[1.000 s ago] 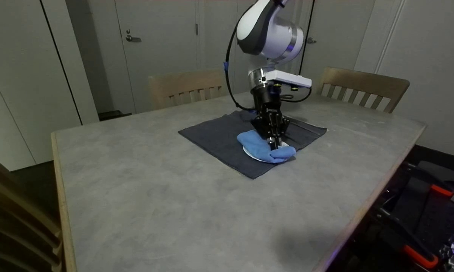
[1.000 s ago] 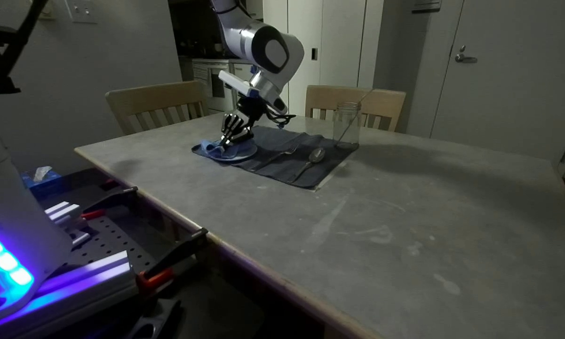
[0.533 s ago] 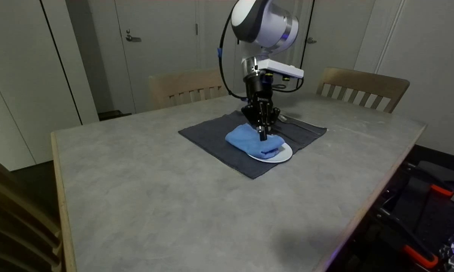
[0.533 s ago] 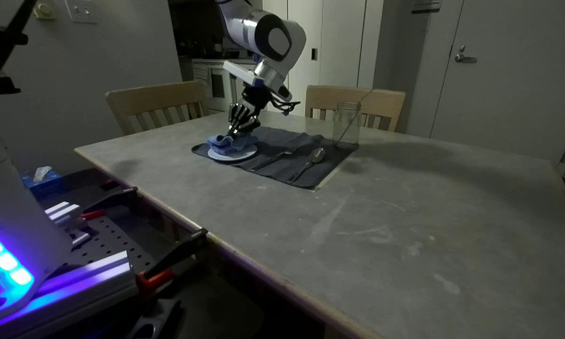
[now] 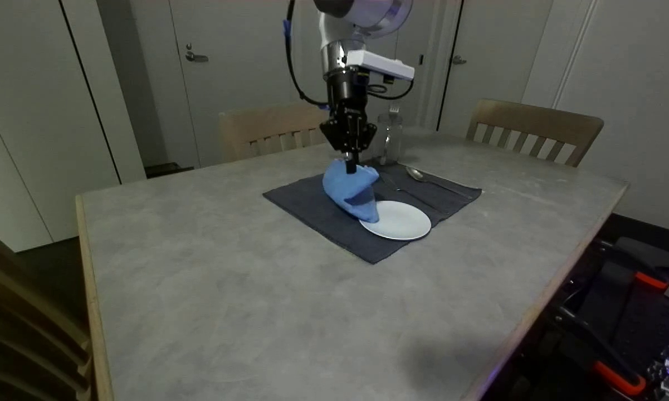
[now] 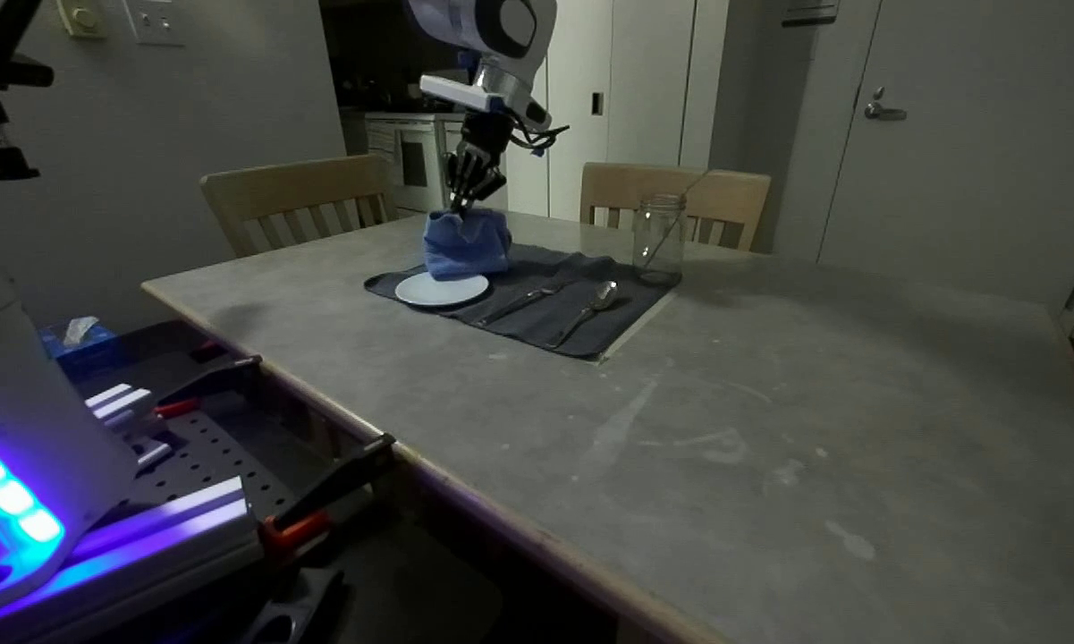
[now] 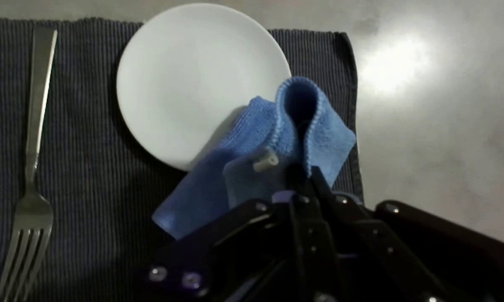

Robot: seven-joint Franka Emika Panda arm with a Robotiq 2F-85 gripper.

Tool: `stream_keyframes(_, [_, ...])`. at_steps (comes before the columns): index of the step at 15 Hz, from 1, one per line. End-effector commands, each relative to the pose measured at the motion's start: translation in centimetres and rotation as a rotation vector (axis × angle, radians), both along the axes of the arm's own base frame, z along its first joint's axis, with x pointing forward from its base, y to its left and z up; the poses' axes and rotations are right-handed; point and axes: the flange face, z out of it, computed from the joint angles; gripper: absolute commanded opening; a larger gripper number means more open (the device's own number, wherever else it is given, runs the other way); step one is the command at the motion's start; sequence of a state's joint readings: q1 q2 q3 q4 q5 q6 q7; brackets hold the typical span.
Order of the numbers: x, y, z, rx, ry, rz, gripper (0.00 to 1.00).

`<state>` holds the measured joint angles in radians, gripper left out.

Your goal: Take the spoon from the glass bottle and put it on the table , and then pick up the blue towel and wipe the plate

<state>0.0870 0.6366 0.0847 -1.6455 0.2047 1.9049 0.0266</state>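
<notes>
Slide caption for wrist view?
Claw pinches the blue towel, which hides an edge of the white plate; a fork lies on the dark grey placemat.

No readable text
In an exterior view, a dark fitting (image 6: 809, 11) at the top edge is too small and dim to read.
</notes>
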Motion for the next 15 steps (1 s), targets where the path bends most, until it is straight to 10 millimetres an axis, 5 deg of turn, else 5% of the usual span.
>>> stream_keyframes(1, [2.6, 2.2, 2.3, -0.027, -0.061, 0.06, 0.01])
stream_keyframes(7, [5.0, 4.9, 3.7, -0.039, -0.117, 0.184, 0.01])
stream_keyframes(15, [5.6, 3.1, -3.7, 0.066, 0.031, 0.222, 0.01])
